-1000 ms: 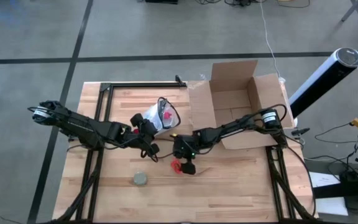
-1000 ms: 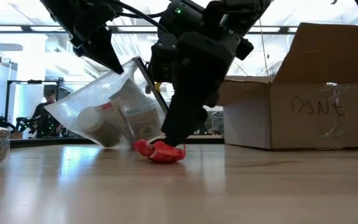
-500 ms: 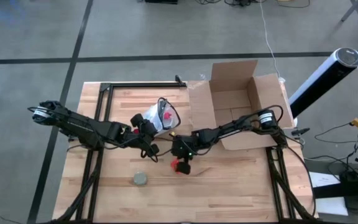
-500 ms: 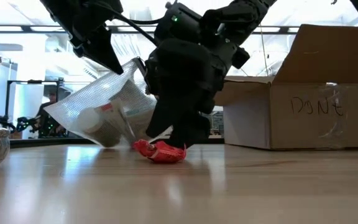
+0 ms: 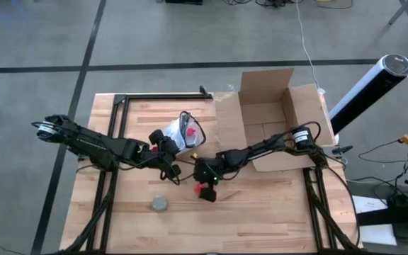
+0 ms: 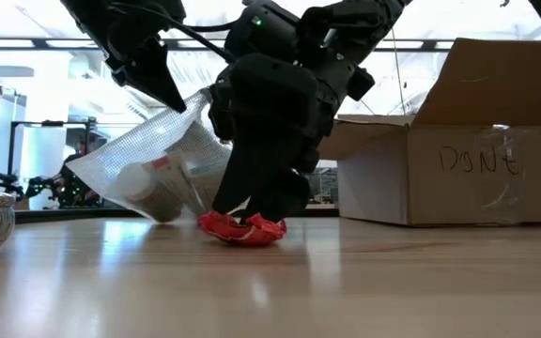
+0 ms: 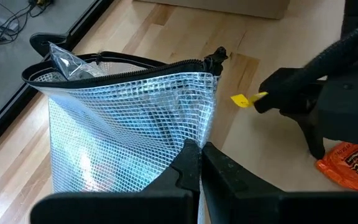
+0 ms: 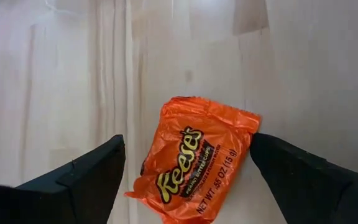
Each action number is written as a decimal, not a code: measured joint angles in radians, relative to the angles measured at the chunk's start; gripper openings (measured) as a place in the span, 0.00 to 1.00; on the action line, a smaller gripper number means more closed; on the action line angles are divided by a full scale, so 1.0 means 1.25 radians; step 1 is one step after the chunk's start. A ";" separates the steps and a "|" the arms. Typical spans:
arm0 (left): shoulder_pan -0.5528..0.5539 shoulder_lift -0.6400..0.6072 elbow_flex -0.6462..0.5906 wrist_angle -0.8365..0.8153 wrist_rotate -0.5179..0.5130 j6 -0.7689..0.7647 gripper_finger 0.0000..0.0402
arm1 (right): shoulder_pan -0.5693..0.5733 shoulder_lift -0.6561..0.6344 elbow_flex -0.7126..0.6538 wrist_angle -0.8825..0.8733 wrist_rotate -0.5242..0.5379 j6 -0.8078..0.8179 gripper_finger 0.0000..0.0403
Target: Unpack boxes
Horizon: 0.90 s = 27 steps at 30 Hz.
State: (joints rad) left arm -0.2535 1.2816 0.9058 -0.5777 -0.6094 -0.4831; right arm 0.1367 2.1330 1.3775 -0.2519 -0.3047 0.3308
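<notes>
Wooden table carries our cardboard box, flaps open. W/ box as landmark: left gripper, well off its open side, is clenched on mesh pouch; right gripper nearer, jaws wide, straddling candy packet. Unpacking prob. partway; packet not yet grasped.

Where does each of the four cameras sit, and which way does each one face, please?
High view: above the table, looking straight down; both arms show, beside the open cardboard box.
Low view: at table-top height, looking level across; the arms come in from above.
Left wrist view: on the left arm, looking past the left gripper, shut on the mesh pouch.
Right wrist view: on the right arm, looking down between the open right gripper fingers at the orange candy packet.
Shared: the packet shows in both wrist views and the low view.
</notes>
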 joint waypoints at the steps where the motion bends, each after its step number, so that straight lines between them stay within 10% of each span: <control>1: 0.000 0.000 0.000 0.000 0.000 0.000 0.00 | 0.001 0.000 0.000 -0.007 0.009 -0.012 0.82; 27: 0.000 -0.001 0.000 0.005 0.005 0.022 0.00 | 0.007 -0.055 -0.009 -0.112 0.100 -0.093 0.25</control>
State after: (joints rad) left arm -0.2533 1.2804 0.9058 -0.5715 -0.6033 -0.4556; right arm 0.1452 2.0643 1.3664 -0.3915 -0.1801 0.2143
